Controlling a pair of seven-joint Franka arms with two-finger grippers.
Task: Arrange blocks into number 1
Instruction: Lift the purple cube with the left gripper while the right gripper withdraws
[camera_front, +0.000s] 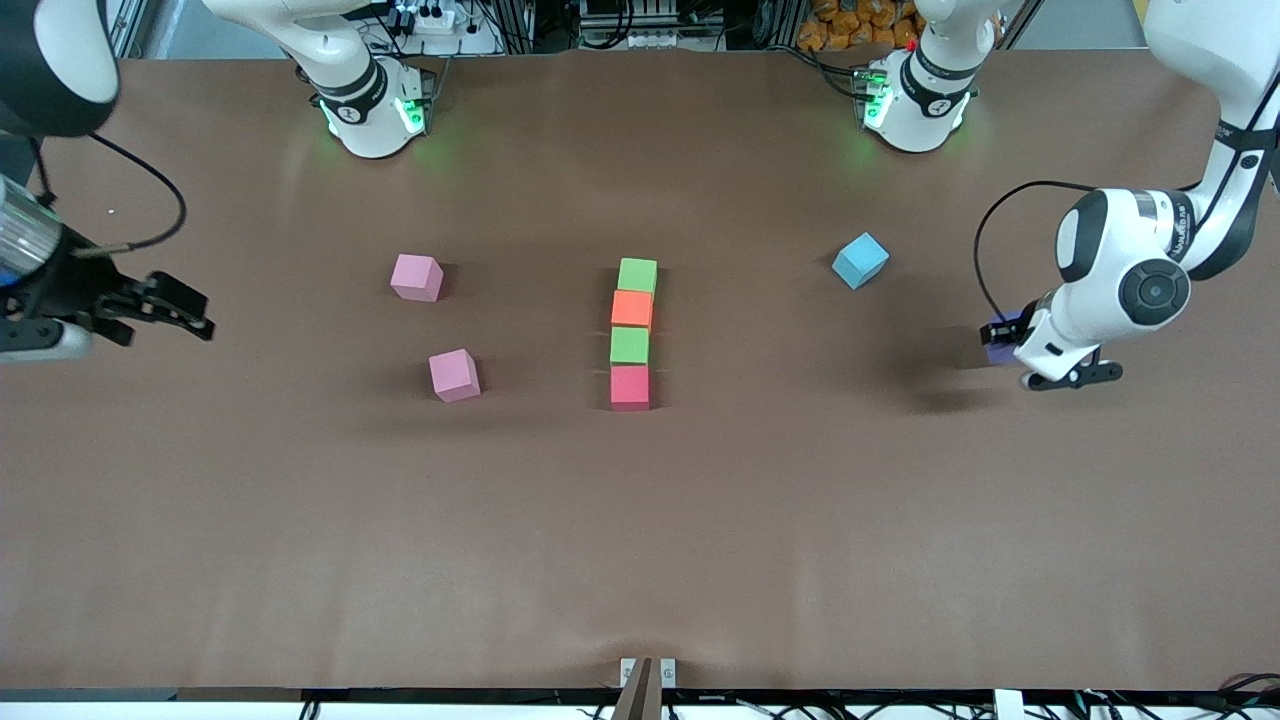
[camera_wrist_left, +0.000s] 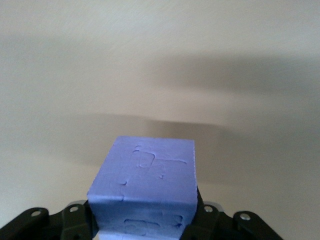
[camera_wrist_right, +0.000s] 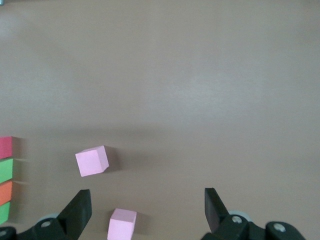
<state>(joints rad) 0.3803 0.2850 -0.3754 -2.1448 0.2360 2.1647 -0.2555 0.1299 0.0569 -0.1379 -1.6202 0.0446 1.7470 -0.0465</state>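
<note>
Four blocks form a straight touching column mid-table: green (camera_front: 637, 274), orange (camera_front: 631, 308), green (camera_front: 629, 345), and red (camera_front: 629, 387) nearest the front camera. The same column shows at the edge of the right wrist view, its red block (camera_wrist_right: 5, 146) at one end. The purple block (camera_wrist_left: 145, 185) sits between the fingers of my left gripper (camera_front: 1000, 336), which holds it above bare table at the left arm's end. My right gripper (camera_front: 188, 312) hangs open and holds nothing at the right arm's end of the table; in its own view the gripper (camera_wrist_right: 147, 207) frames a pink cube on the table.
Two pink cubes (camera_front: 416, 277) (camera_front: 454, 375) lie between the column and the right arm's end. A light blue cube (camera_front: 860, 260) lies between the column and the left gripper, turned at an angle. Both arm bases stand along the table's edge farthest from the front camera.
</note>
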